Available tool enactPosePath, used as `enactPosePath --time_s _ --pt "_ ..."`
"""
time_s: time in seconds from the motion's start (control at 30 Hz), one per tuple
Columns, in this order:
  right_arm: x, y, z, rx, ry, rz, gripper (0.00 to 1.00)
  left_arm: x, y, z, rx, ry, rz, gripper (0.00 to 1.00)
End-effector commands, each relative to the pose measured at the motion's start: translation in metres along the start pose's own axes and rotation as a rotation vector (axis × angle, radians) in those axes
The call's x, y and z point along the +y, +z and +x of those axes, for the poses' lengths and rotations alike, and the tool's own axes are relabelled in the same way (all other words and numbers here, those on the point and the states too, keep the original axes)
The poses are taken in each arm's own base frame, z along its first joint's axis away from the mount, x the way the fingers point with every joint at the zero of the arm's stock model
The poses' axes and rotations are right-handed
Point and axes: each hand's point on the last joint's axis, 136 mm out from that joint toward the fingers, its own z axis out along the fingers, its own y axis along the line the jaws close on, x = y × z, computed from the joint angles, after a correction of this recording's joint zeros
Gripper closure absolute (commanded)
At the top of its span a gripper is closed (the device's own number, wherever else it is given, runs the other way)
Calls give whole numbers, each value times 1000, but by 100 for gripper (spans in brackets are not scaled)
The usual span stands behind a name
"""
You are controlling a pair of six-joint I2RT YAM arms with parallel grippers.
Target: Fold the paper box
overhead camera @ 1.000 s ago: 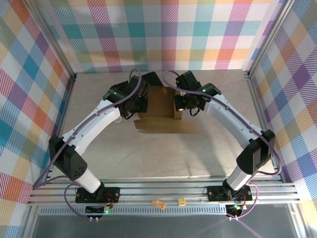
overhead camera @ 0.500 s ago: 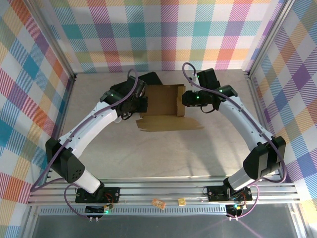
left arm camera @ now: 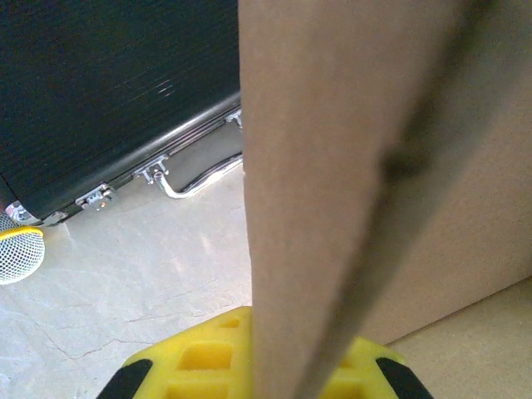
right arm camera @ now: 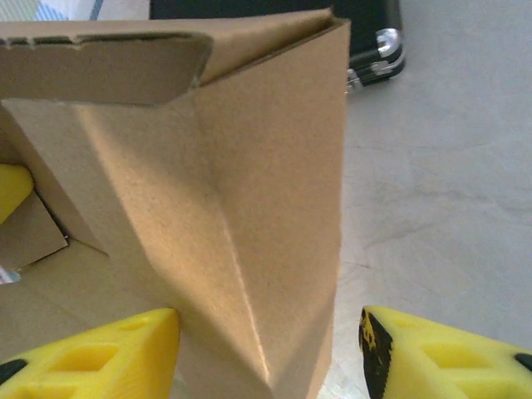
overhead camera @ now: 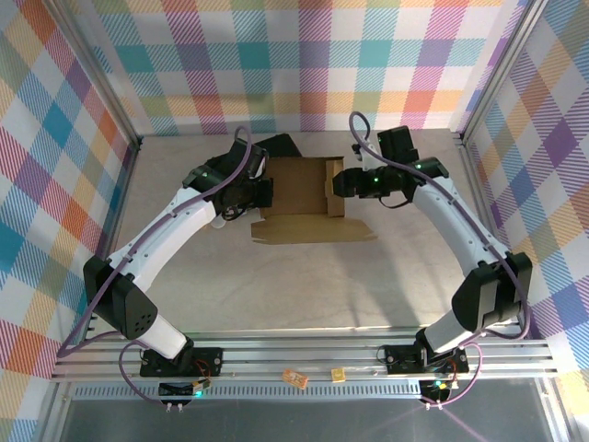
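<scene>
The paper box (overhead camera: 299, 195) is pinched at its left wall by the left gripper (overhead camera: 259, 196), while its upright right wall is straddled by the spread right gripper (right arm camera: 270, 353).

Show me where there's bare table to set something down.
The widest bare patch of table lies between the front flap of the paper box and the metal rail at the near edge. Narrower strips run along both side walls. The back is crowded around the box and black case.
</scene>
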Motion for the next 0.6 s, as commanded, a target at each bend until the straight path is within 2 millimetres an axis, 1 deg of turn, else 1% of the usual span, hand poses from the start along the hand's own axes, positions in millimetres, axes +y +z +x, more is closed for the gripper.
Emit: enactPosePath --time_s 0.0,0.27,0.43,0.57 --pt "20 7 -7 12 -50 -99 40 -28 -20 -12 -47 16 151 100" --pt "10 20 -14 14 -38 -61 41 -33 -23 -15 -56 24 176 100" --pt "10 30 -15 21 -65 -16 41 -35 -24 -17 -61 28 186 100" --pt "12 37 -16 22 -86 18 46 -36 -23 -18 -59 29 188 100"
